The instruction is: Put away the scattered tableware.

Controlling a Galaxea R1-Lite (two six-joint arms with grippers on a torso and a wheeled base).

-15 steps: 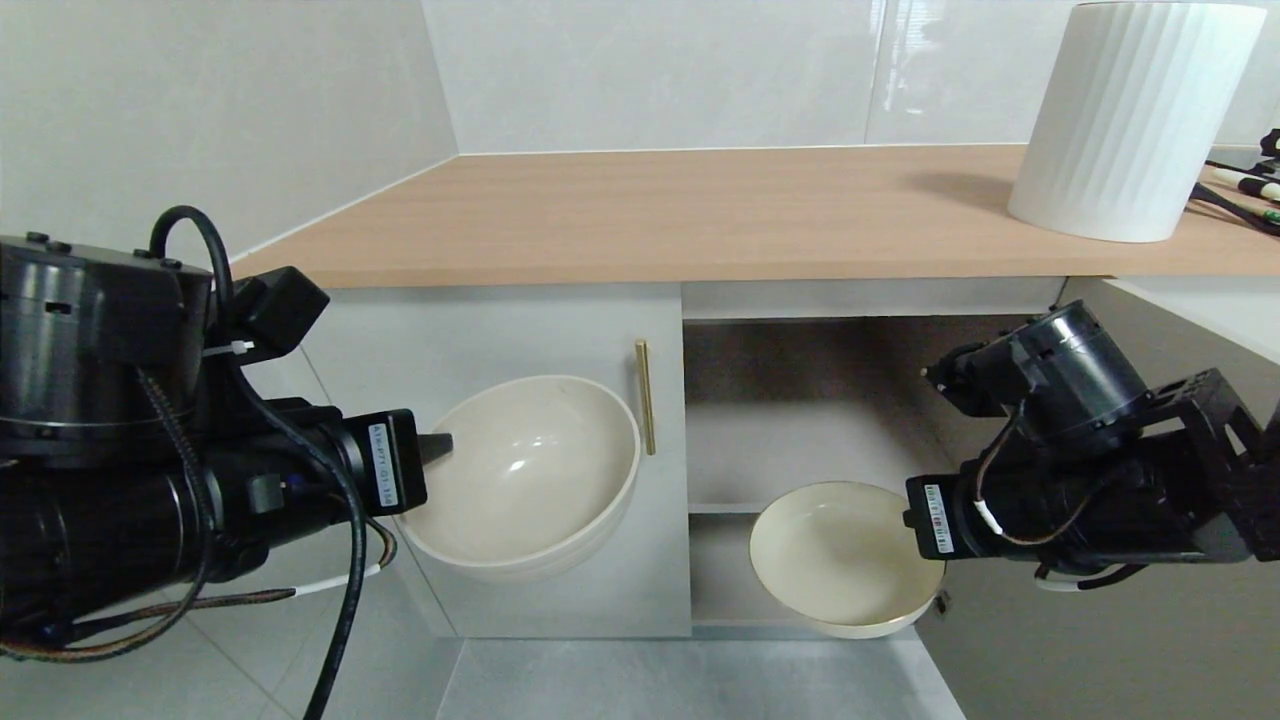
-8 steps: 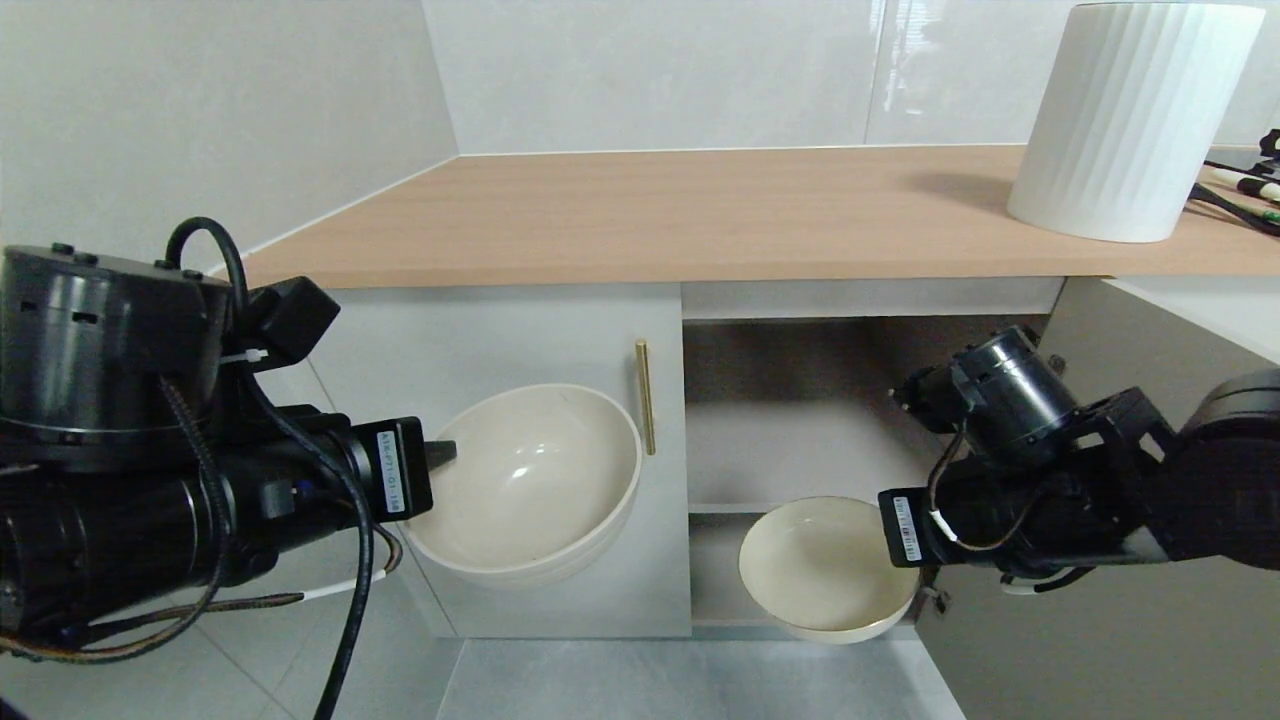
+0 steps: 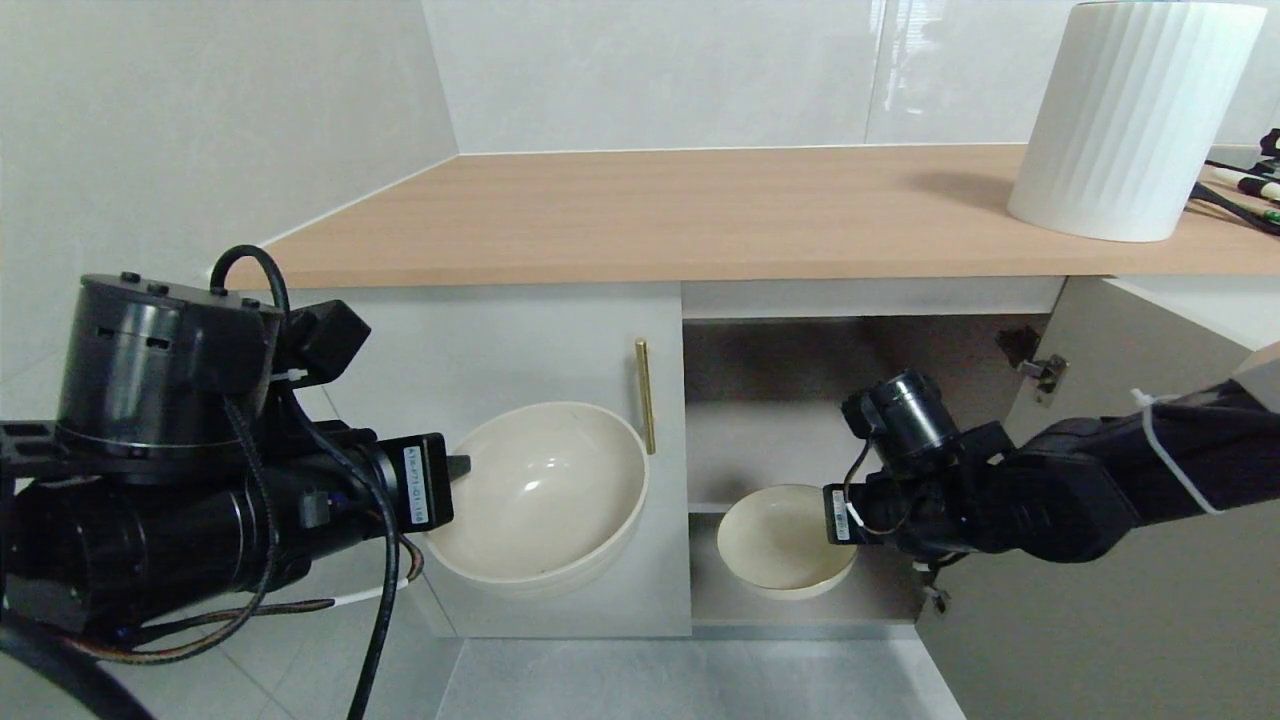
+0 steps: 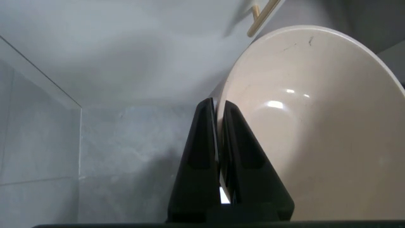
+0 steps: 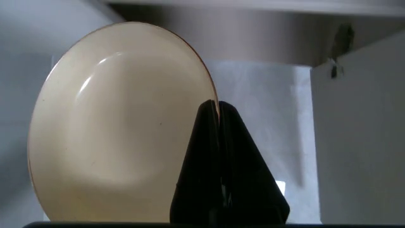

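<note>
Cream-coloured, the smaller glazed bowl point(image 3: 775, 540) hangs low in front of the open grey cabinet point(image 3: 790, 440), near its bottom shelf point(image 3: 800, 605). Its rim is pinched tight in the fingers of the right gripper point(image 3: 838, 515); I judge it not yet stowed, with the move inside and release left. The larger cream ceramic bowl point(image 3: 545, 495) hangs before the closed door point(image 3: 560, 340), clamped in the fingers of the left gripper point(image 3: 460, 467), not yet put away.

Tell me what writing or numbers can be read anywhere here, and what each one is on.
White label on the left arm's wrist: print too small to read.
White label on the right arm's wrist: too small to read.
On the large bowl and the small bowl: no print visible.
</note>
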